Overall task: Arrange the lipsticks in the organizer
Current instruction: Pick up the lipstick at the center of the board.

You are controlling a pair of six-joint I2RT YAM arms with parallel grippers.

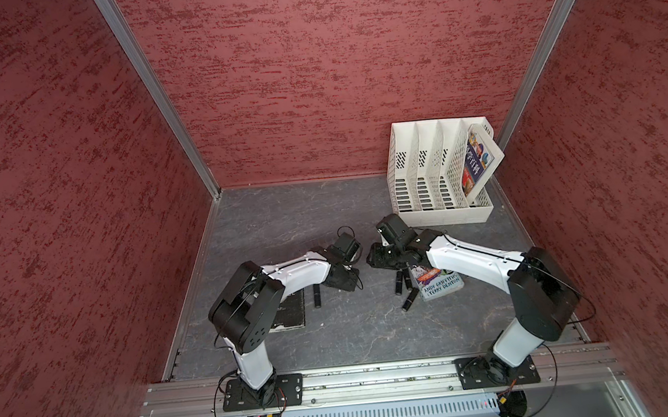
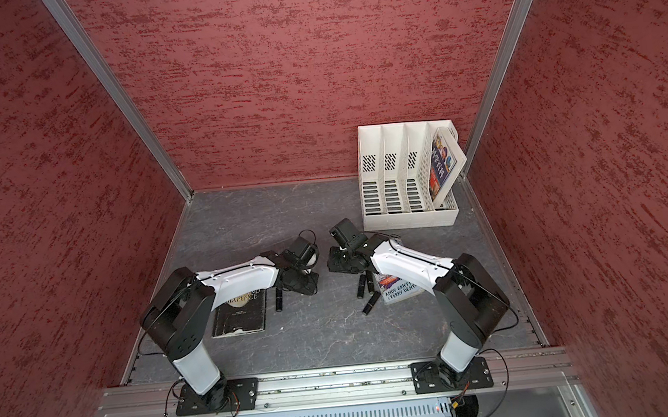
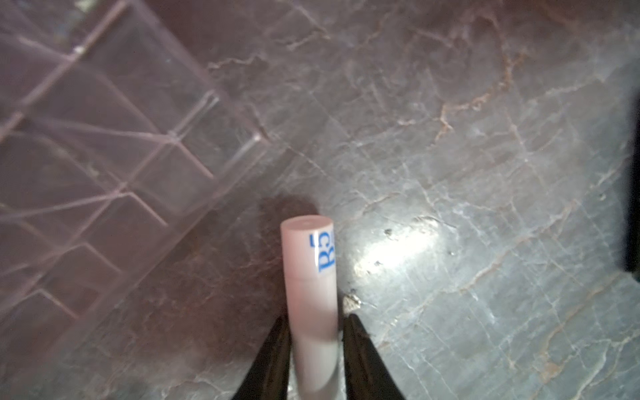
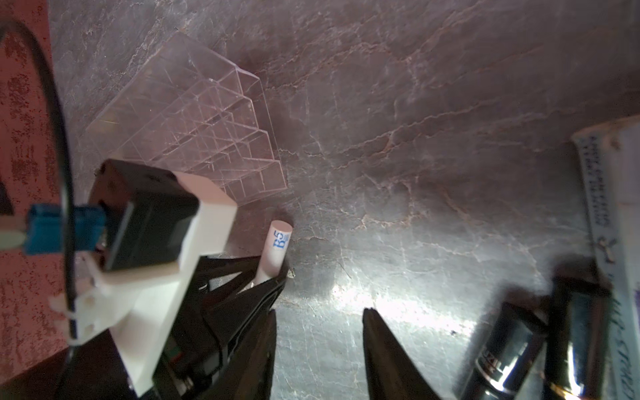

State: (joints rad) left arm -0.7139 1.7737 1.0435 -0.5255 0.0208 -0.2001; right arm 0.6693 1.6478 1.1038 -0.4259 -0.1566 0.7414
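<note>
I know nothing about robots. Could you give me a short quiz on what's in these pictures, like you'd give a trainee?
1. Pick one: the left gripper holds A nothing, B one white lipstick, C two lipsticks.
2. True or false: the right gripper is open and empty.
3. How many black lipsticks lie on the table?
Key: 1 B. 2 True. 3 Four.
</note>
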